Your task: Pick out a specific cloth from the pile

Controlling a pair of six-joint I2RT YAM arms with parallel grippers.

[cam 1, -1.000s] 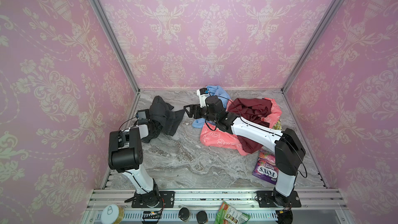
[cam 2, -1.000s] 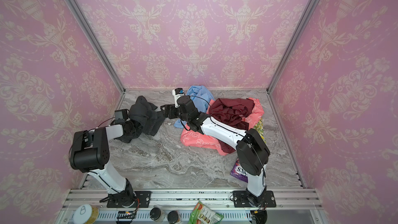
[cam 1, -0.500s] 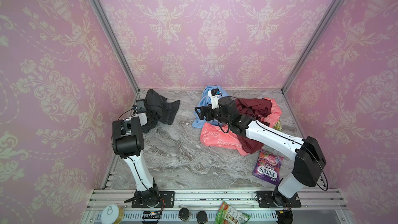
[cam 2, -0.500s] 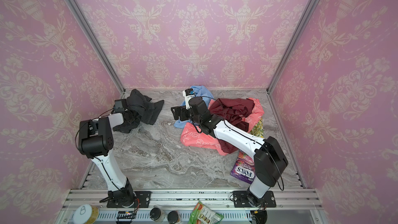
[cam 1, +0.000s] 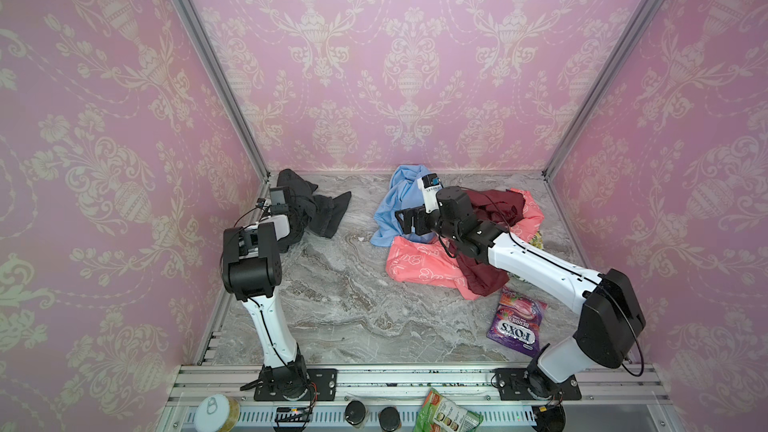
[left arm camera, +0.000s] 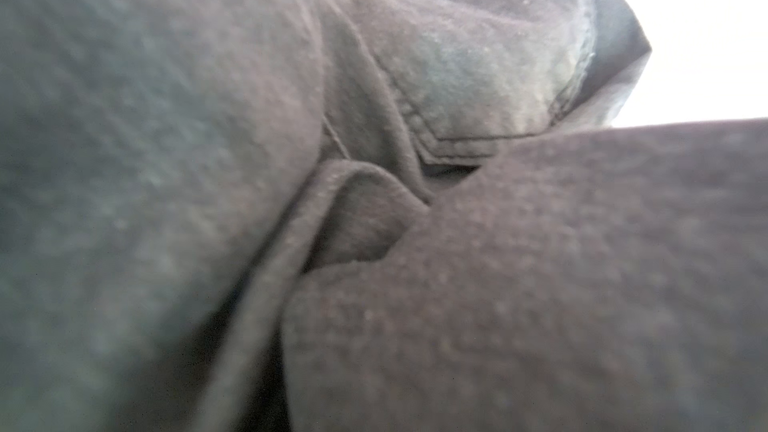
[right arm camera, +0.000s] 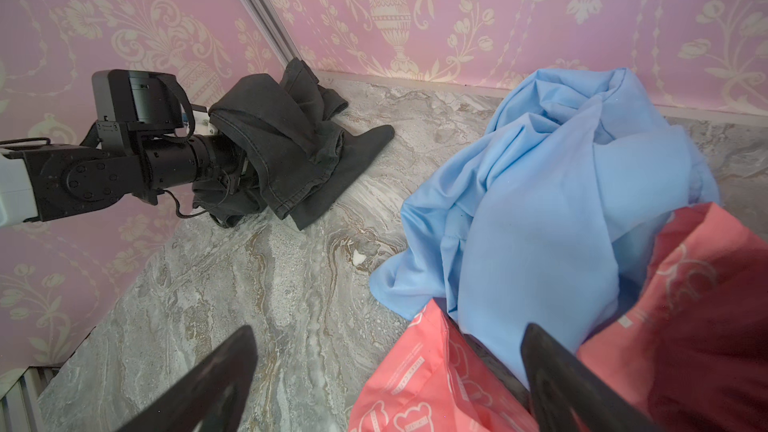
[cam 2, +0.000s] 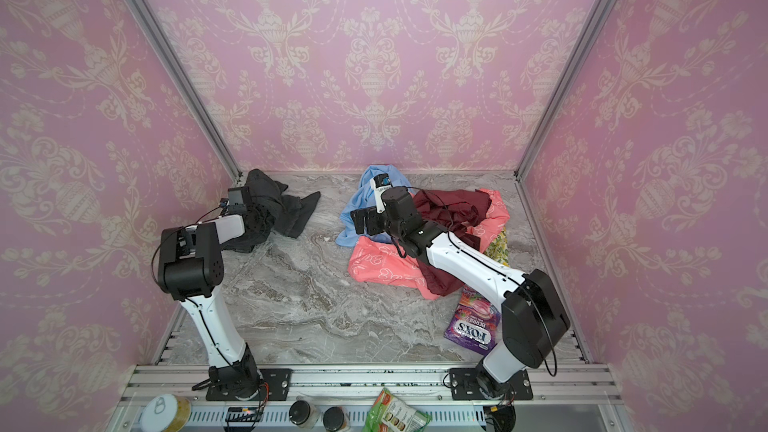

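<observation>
One table (cam 1: 332, 305): it is grey like marble, and a bare strip of it now lies between the dark cloth (cam 1: 324, 211) and the pile (cam 1: 419, 270).
Two arms: the left arm (cam 1: 266, 326) reaches to the far left corner; the right arm (cam 1: 540, 268) lies across the pile.
Pile: we see the blue cloth (right arm camera: 540, 201), the pink cloth (right arm camera: 436, 388) and the red cloth (cam 1: 503, 205) heaped on the right, with a bit of yellow cloth (cam 2: 498, 247) at the edge.
Dark cloth: it sits in the far left corner by the wall, well apart from the pile. One second ago it was only a little nearer the front.
What changed: the left arm has moved the dark cloth a little further back, and the right arm has pulled back to the pile.
Right gripper (right arm camera: 386, 384): its two fingers stand wide apart with nothing between them, near the edge of the blue cloth.
Left gripper (right arm camera: 230, 160): it is buried in the dark cloth. We cannot tell if it pinches the cloth or has let go; its camera shows only dark folds.
Sweet bag (cam 1: 515, 322): it lies near the right arm.
What this means: we think the picking is not yet done, though the wanted cloth is out. We think more gripping is left after letting go.
</observation>
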